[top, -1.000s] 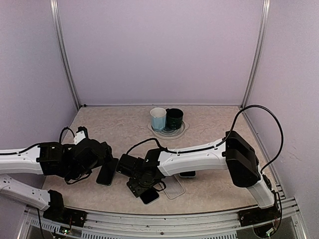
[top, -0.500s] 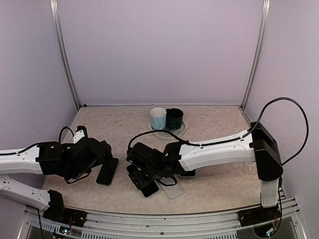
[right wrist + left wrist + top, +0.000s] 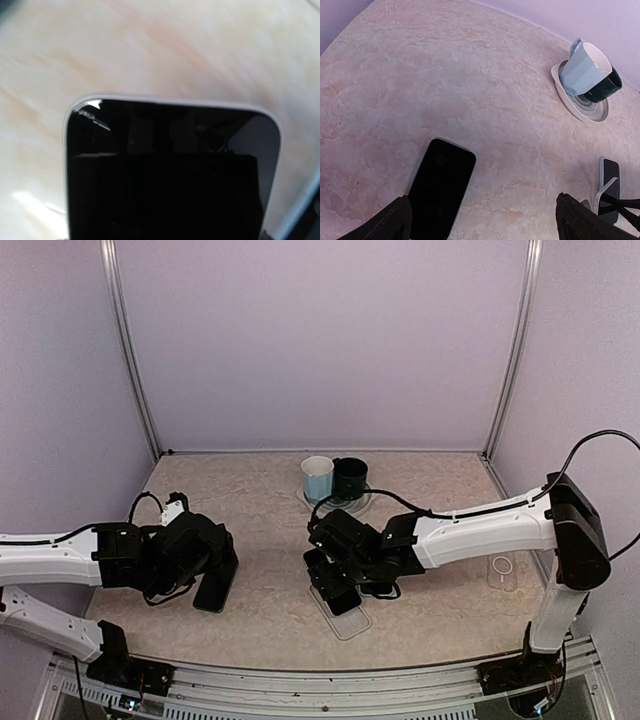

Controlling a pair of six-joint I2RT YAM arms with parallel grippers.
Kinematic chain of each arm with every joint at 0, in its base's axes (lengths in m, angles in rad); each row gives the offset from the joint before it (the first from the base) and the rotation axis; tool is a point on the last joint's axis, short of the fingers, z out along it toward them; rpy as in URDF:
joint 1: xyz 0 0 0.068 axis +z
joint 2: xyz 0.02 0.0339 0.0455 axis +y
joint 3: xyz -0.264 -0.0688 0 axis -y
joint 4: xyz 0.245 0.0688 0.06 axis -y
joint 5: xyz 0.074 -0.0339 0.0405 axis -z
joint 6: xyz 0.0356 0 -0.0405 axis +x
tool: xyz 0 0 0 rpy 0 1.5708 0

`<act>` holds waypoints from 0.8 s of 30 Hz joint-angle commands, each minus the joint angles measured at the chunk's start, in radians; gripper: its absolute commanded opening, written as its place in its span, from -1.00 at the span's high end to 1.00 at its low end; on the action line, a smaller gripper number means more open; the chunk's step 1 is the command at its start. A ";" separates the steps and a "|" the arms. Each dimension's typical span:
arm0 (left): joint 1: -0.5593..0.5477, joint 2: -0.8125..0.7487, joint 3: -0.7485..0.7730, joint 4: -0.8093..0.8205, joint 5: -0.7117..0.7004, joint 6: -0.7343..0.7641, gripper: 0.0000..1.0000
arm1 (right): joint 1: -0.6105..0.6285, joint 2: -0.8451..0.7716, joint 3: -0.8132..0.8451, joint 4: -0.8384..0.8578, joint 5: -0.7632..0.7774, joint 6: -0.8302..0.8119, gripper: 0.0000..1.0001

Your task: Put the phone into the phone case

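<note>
Beige marbled worktop (image 3: 260,505), walled on three sides by lilac panels. The right gripper (image 3: 334,580) is clamped on a black-screened phone with a pale rim (image 3: 170,175). It carries the phone tilted just above a clear plastic phone case (image 3: 352,624), which lies close to the near edge, about midway along it. The left gripper (image 3: 485,222), jaws spread wide and holding nothing, hangs over a second, all-black phone (image 3: 440,187) lying flat toward the near left corner. Step in hand, as judged: seating the held phone in the case. To do it well, square the phone's long sides with those of the case. Lower one short end into the matching lip first, then lay the rest down and press. The case looks light and is not pinned, so a sideways shove would likely skate it toward the near edge; the free left gripper could steady it. Open room: bare worktop lies between the case and the all-black phone. More lies behind the case toward the far edge, where a pale blue cup (image 3: 317,478) and a dark green cup (image 3: 350,478) sit touching on a grey saucer (image 3: 368,500). A small clear piece with a ring mark (image 3: 503,570) rests near the right edge, well apart from the case.
</note>
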 commanded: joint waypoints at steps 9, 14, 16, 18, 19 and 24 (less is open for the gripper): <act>0.011 0.083 0.044 0.051 0.034 0.049 -0.98 | 0.008 0.021 -0.048 0.033 0.002 0.089 -0.09; 0.014 0.089 0.041 0.053 0.036 0.054 -0.98 | 0.026 0.037 -0.014 -0.045 0.018 0.134 -0.10; 0.017 0.090 0.040 0.054 0.036 0.054 -0.98 | 0.029 0.032 -0.029 -0.043 0.016 0.146 -0.10; 0.017 0.088 0.036 0.056 0.036 0.054 -0.98 | 0.029 0.027 -0.052 -0.029 0.008 0.148 -0.10; 0.017 0.087 0.035 0.057 0.037 0.055 -0.98 | 0.031 0.027 -0.059 -0.022 0.001 0.146 -0.10; 0.021 0.084 0.031 0.060 0.039 0.057 -0.98 | 0.043 0.050 -0.050 -0.031 -0.022 0.148 -0.10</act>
